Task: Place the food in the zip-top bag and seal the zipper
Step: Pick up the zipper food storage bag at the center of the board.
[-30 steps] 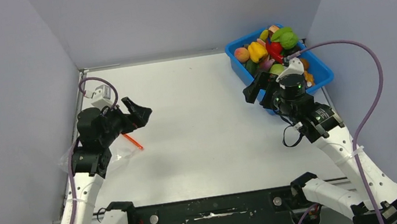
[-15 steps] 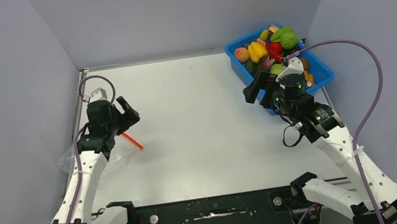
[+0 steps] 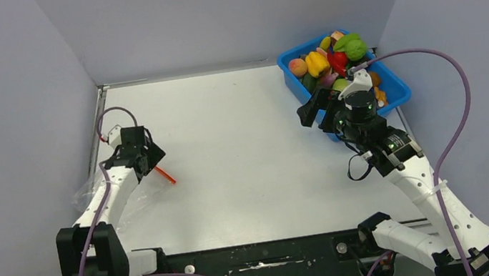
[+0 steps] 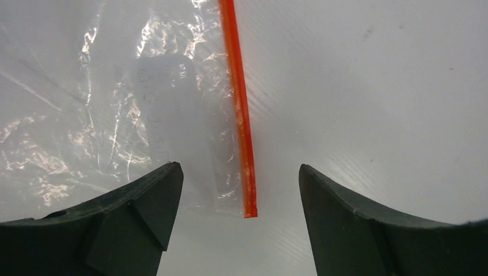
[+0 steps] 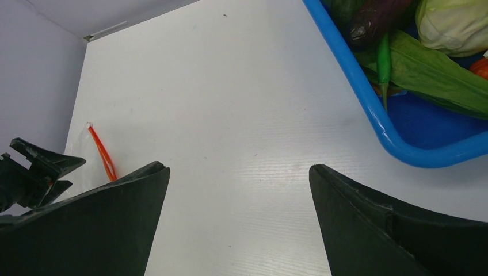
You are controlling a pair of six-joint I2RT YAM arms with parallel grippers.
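Hovering agape over the zipper (image 4: 239,103) end, the left gripper (image 4: 239,172) likely needed a low, square pinch on the bag (image 4: 115,115) lying at the table's (image 3: 243,145) left, while the right gripper (image 5: 239,169) gaped beside the food (image 3: 332,61).

L arm: extended toward far left, wrist pitched down; L gripper (image 3: 150,156) is held low, jaws spread wide. R arm: raised at right, wrist angled left; R gripper (image 3: 313,109) jaws likewise spread.
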